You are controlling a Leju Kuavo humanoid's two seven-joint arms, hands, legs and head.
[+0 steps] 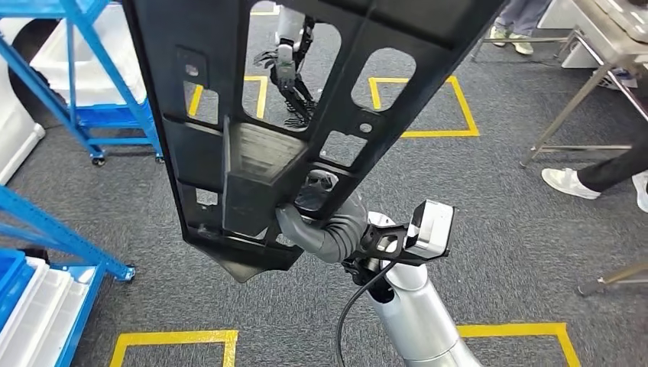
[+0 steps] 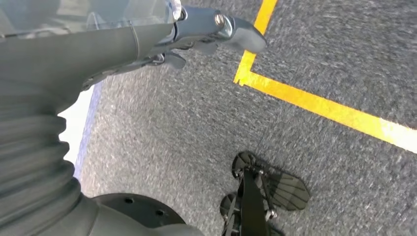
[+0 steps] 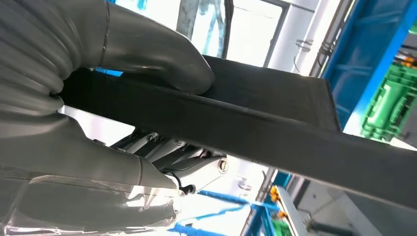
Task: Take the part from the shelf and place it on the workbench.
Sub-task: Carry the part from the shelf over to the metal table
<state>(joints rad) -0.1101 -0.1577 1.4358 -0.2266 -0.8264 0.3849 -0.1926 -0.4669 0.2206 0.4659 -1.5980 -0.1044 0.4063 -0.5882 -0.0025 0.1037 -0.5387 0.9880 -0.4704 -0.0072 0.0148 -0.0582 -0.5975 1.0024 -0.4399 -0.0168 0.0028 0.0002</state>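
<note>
Carrying stage: the part [image 1: 306, 92], a large black moulded panel with cut-outs, is off the shelf and held up in front of the robot's chest, over the grey carpet floor [image 1: 504, 199].
Right hand [image 1: 325, 218]: its fingers clench the lower edge of the part; the right wrist view shows the thumb [image 3: 162, 54] pressed on one face and the other fingers wrapped under the opposite face.
Left hand [image 2: 196, 29]: hangs beside the body above the carpet and a yellow floor line [image 2: 314, 105]; nothing lies in it, though I cannot tell how far its fingers are curled.
Part position: well clear of the blue shelf [image 1: 84, 92] at the robot's left, tilted, with its long end rising away from the hand.
Table: metal legs [image 1: 573, 107] stand at the far right (probably the destination, unconfirmed).
Bystanders: a person's shoes [image 1: 569, 182] stand near those legs.
Recommended handling: keep the single grip firm, since the long overhang likely levers against it; turn slowly toward the table, keep the raised end away from the people, and lower the part flat before releasing.
</note>
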